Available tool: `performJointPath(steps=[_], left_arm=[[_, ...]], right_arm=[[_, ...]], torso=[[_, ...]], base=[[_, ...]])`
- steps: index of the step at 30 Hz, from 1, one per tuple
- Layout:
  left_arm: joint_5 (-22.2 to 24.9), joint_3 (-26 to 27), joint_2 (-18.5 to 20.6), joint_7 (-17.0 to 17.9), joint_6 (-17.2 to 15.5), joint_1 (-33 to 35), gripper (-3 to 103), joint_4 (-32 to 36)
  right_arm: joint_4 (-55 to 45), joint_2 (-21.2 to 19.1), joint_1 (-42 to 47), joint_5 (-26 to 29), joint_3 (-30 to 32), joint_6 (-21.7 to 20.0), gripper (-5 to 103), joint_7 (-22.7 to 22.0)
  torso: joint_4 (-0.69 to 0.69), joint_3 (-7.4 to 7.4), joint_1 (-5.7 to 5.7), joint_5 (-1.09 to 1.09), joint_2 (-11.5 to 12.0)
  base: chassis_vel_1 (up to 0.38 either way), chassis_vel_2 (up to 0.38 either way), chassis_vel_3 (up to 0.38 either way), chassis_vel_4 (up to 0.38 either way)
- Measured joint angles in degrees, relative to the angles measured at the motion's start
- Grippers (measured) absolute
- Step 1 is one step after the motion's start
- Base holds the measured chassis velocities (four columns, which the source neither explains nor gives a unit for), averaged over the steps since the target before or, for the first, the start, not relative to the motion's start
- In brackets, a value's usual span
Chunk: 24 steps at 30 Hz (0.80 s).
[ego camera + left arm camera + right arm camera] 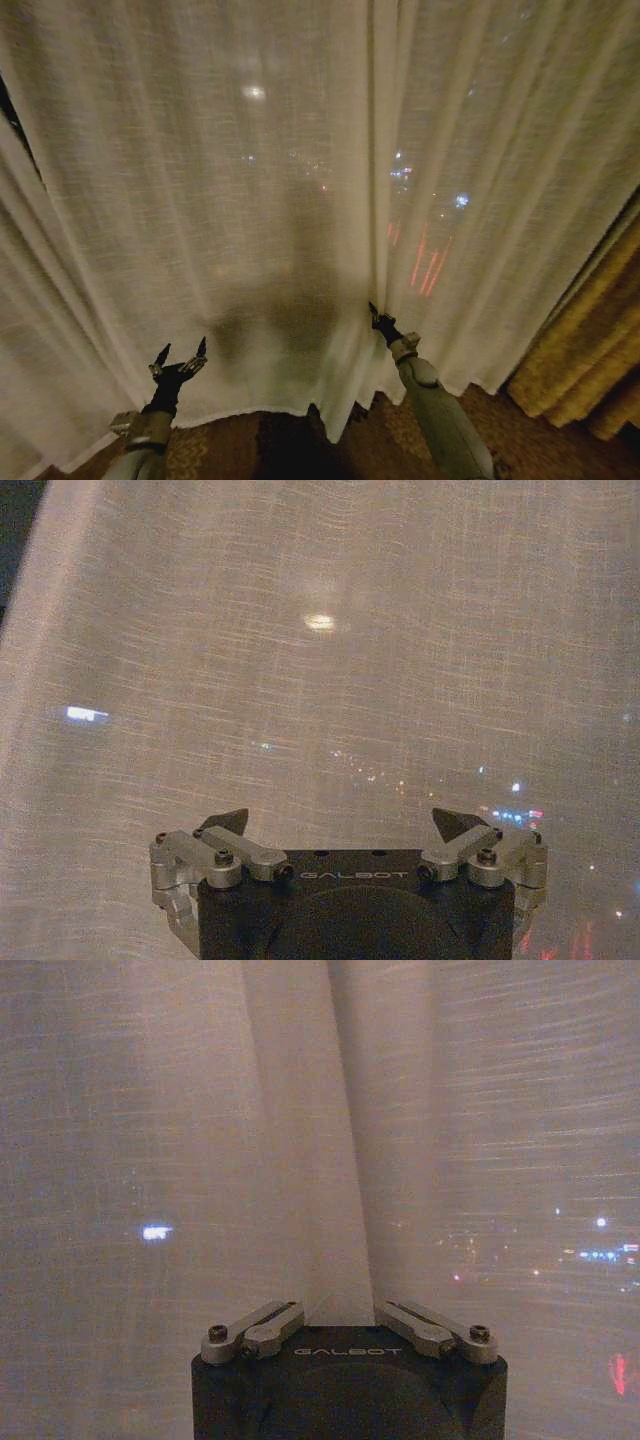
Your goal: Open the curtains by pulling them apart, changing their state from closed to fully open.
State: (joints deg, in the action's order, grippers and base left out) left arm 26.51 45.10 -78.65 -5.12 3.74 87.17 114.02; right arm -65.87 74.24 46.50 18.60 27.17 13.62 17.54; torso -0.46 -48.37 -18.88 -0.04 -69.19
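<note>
Curtains [250, 200]: two panels; right tool [376, 318] pinching fold.

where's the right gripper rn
In the head view the right gripper is low, right of centre, closed on a curtain fold.

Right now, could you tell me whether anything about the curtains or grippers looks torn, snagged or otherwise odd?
Nothing stands out. The curtains hang closed and undamaged; the right gripper is shut on a curtain fold, and the left gripper is open in front of the fabric.
</note>
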Motion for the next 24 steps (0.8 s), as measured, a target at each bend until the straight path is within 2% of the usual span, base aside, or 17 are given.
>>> performJointPath(steps=[24], left_arm=[[0.00, 0.00, 0.00, 0.00, 0.00, 0.00, 100, 0.00]], right_arm=[[0.99, 0.17, -0.66, 0.21, 0.34, 0.34, 0, 1.15]], torso=[[0.00, -0.01, -0.01, 0.03, 0.01]], base=[[-0.358, -0.359, 0.361, 0.359]])
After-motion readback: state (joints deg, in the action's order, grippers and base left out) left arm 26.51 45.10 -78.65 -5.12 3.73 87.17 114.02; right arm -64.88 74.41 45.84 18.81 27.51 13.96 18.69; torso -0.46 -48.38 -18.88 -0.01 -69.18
